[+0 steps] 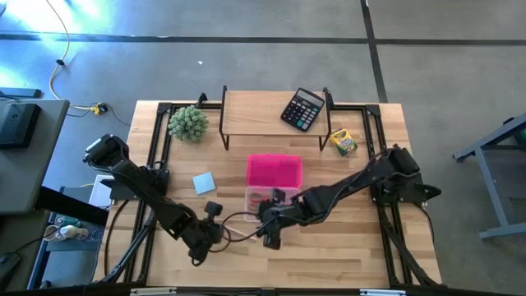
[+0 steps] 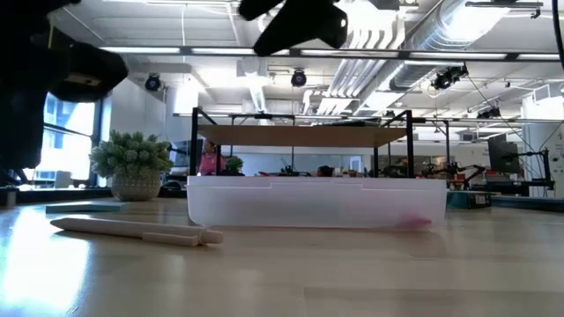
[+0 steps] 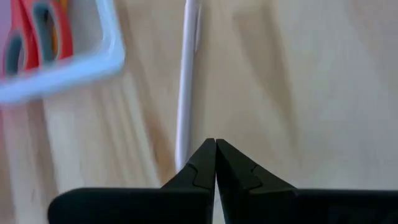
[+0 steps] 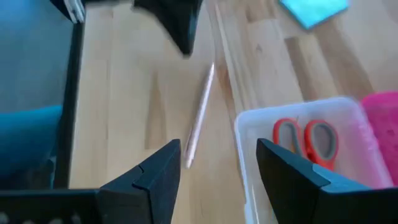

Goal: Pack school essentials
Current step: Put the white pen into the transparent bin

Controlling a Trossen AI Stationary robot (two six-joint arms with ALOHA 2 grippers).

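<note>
A thin pale pen [image 2: 132,230] lies flat on the wood in front of the clear plastic box [image 1: 271,197]. The red-handled scissors [image 4: 306,140] lie inside the box, and its pink lid [image 1: 275,171] rests behind it. My left gripper [image 3: 216,147] is shut and hovers just beside the pen's [image 3: 185,81] end. My right gripper [image 4: 219,165] is open, above the table between the pen [image 4: 199,118] and the box corner. The light-blue notepad [image 1: 204,182] lies flat left of the box. The crayon box [image 1: 343,141] sits near the far right.
A wooden shelf riser [image 1: 246,105] stands at the far edge with the black calculator [image 1: 302,108] on it. The fuzzy green plant ball [image 1: 188,123] sits at the far left. Black frame rails [image 1: 156,148] run along both table sides. Bare wood lies along the near edge.
</note>
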